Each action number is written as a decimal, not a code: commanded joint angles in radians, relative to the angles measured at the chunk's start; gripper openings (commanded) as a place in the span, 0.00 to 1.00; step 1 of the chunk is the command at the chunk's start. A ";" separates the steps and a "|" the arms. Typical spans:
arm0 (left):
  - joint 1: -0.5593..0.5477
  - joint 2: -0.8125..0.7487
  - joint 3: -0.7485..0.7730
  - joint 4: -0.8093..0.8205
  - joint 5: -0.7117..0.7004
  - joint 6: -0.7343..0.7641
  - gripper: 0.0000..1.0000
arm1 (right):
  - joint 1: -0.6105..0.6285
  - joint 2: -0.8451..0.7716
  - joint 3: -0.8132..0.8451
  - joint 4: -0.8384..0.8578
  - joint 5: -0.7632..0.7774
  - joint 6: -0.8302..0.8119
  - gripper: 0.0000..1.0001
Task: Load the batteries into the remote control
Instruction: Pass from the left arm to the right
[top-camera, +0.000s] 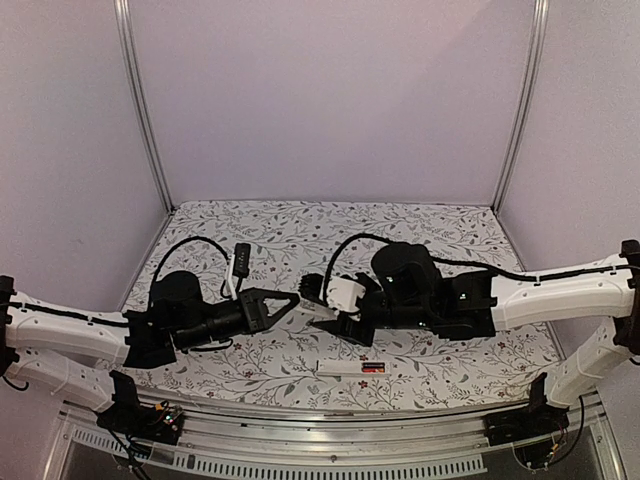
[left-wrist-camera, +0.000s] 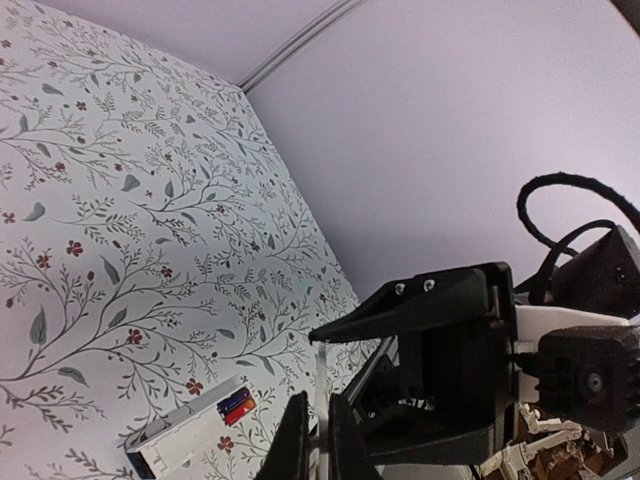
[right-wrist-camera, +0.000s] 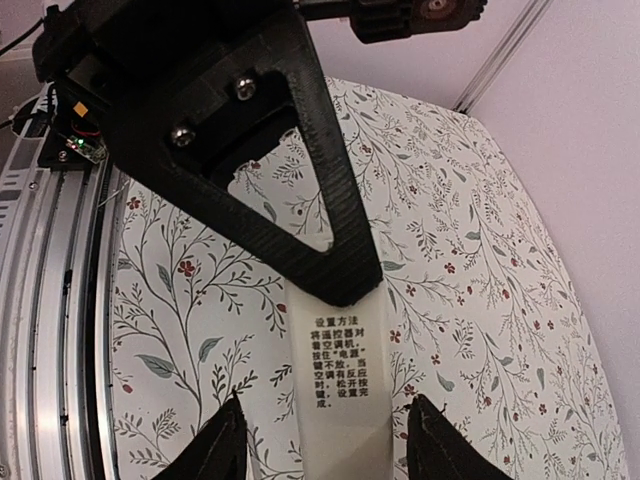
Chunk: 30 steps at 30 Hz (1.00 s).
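Note:
The white remote control (top-camera: 345, 368) lies on the floral mat near the front edge. The batteries (top-camera: 373, 368), one red and one dark, sit side by side in its open compartment (left-wrist-camera: 237, 405). My left gripper (left-wrist-camera: 319, 398) is shut on a thin white cover plate (left-wrist-camera: 320, 370), held edge-on above the mat. In the right wrist view this plate (right-wrist-camera: 340, 345) shows printed Chinese text. My right gripper (right-wrist-camera: 325, 400) is open, its fingers on either side of the plate with a gap on each side. In the top view the two grippers, left (top-camera: 290, 299) and right (top-camera: 318, 303), meet tip to tip.
A small black box on a cable (top-camera: 241, 260) is mounted on top of the left gripper. A metal rail (top-camera: 330, 440) runs along the near table edge, and lilac walls close in the back and sides.

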 joint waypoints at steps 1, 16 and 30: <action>0.010 -0.013 -0.014 0.018 0.000 0.000 0.00 | 0.006 -0.003 -0.004 0.046 0.065 -0.008 0.50; 0.010 0.007 -0.002 0.026 0.016 0.002 0.00 | 0.006 0.000 -0.015 0.028 0.100 -0.048 0.43; 0.010 0.013 0.001 0.024 0.017 0.001 0.00 | 0.006 -0.001 -0.009 -0.031 0.099 -0.053 0.38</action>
